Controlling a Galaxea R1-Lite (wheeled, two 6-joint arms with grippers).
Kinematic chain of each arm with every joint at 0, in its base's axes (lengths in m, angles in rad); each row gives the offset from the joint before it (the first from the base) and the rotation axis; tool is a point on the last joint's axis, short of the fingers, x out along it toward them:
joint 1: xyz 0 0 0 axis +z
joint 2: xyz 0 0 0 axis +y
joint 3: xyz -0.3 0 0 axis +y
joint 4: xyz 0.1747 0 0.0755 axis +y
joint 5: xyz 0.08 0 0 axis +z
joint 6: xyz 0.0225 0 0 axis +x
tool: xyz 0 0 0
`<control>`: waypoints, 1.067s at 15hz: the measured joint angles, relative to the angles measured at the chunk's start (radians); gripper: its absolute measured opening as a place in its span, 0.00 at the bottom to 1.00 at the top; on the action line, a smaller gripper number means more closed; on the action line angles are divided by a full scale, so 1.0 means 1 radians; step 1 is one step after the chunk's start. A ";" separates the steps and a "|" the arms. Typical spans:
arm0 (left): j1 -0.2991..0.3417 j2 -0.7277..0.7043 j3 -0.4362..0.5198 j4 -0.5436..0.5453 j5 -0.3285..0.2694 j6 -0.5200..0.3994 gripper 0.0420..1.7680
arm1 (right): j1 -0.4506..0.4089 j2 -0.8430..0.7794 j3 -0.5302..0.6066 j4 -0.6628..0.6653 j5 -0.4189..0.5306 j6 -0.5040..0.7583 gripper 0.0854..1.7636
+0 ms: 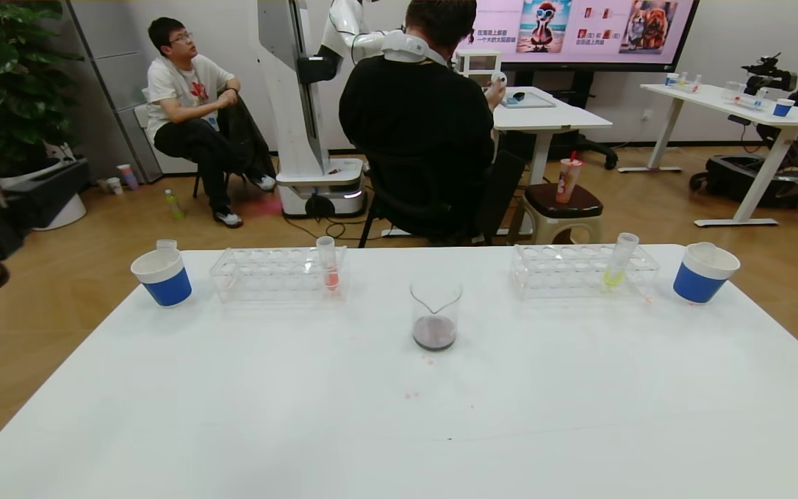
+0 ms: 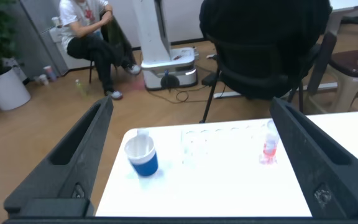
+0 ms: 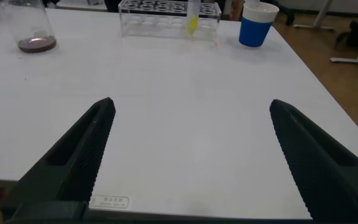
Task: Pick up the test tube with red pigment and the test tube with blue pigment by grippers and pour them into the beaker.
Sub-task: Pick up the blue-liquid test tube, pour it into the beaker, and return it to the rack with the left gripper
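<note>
Purplish-brown liquid sits in the small clear glass beaker mid-counter, so I judge both pours done. My left pincer and right pincer hang spread and empty. One clear tube of reddish liquid stands racked; no blue tube shows.

No legible text — wall screen shows small captions, table carries a small edge sticker — neither is readable.
</note>
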 joint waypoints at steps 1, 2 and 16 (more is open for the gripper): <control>0.019 -0.084 0.012 0.083 0.000 0.001 0.99 | 0.000 0.000 0.000 0.000 0.000 0.000 0.98; 0.033 -0.163 0.018 0.151 -0.002 0.000 0.99 | 0.000 0.000 0.000 0.000 0.000 0.000 0.98; 0.008 -1.087 0.413 0.533 -0.163 -0.034 0.99 | 0.000 0.000 0.000 0.000 0.000 0.000 0.98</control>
